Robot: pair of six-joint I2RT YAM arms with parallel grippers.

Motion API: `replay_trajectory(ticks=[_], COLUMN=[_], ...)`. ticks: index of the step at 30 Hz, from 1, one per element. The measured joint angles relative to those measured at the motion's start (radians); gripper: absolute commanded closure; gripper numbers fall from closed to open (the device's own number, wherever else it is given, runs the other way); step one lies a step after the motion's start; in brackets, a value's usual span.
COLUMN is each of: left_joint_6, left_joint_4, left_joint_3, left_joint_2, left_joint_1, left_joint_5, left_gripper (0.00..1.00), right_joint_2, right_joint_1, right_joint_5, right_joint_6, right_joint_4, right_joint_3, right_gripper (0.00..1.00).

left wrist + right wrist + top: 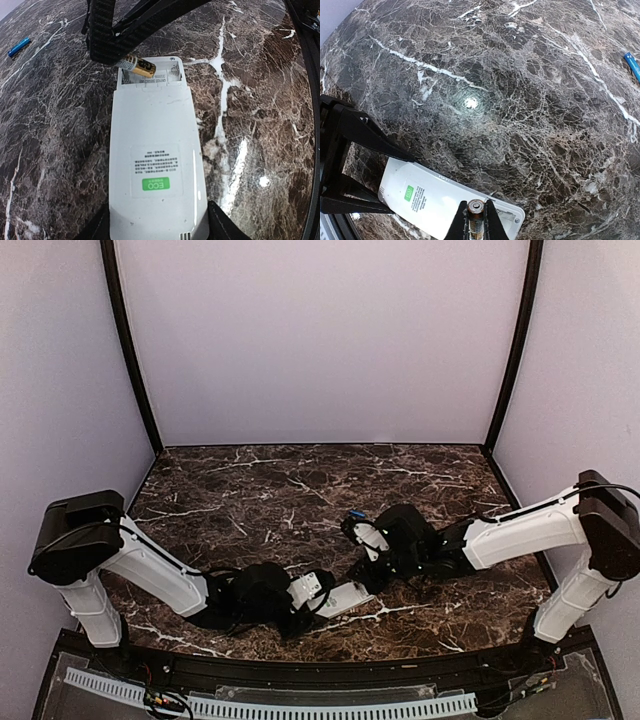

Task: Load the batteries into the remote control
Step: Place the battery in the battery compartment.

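Remote control (155,165) lies back-up on the dark marble tabletop (250,490), near the front edge, between the two arms. Green ECO label (155,184) faces up. Battery compartment (152,74) at the far end is open, no cover on it.

Gold-and-black battery (138,65) is held tilted above the compartment, not yet in the bay.

Right end effector (475,225) is closed down narrow on that battery, with a finger on either side; the battery's end cap shows between them in the right wrist view.

Left end effector (160,227) clamps the remote's near end, with fingers against both long edges, opened only to the handset's width.

Blue battery (18,46) lies loose on the tabletop, well apart from the remote, further back and beyond the right end effector. It also shows at the right edge of the right wrist view (633,66). Nothing is touching it.
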Motion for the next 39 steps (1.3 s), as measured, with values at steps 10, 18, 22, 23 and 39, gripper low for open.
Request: replay_trajectory(ticks=[10, 18, 22, 23, 39], left_joint_6=[-0.016, -0.030, -0.030, -0.030, -0.034], left_joint_4=[-0.006, -0.006, -0.006, -0.006, -0.007], left_joint_3=[0.010, 0.010, 0.010, 0.010, 0.012], left_joint_2=[0.006, 0.008, 0.008, 0.008, 0.011], left_joint_1=[-0.002, -0.003, -0.004, -0.004, -0.005], left_joint_5=[0.001, 0.000, 0.000, 0.000, -0.007], left_gripper=[0.75, 0.75, 0.75, 0.75, 0.75], right_joint_2=[0.029, 0.029, 0.029, 0.029, 0.029], right_joint_1=[0.000, 0.000, 0.000, 0.000, 0.000], right_joint_5=[0.015, 0.030, 0.030, 0.030, 0.052], right_joint_6=[-0.061, -0.116, -0.140, -0.146, -0.204], right_joint_4=[0.002, 0.000, 0.006, 0.006, 0.029], right_joint_3=[-0.002, -0.003, -0.015, -0.021, -0.049], right_gripper=[1.00, 1.00, 1.00, 1.00, 1.00])
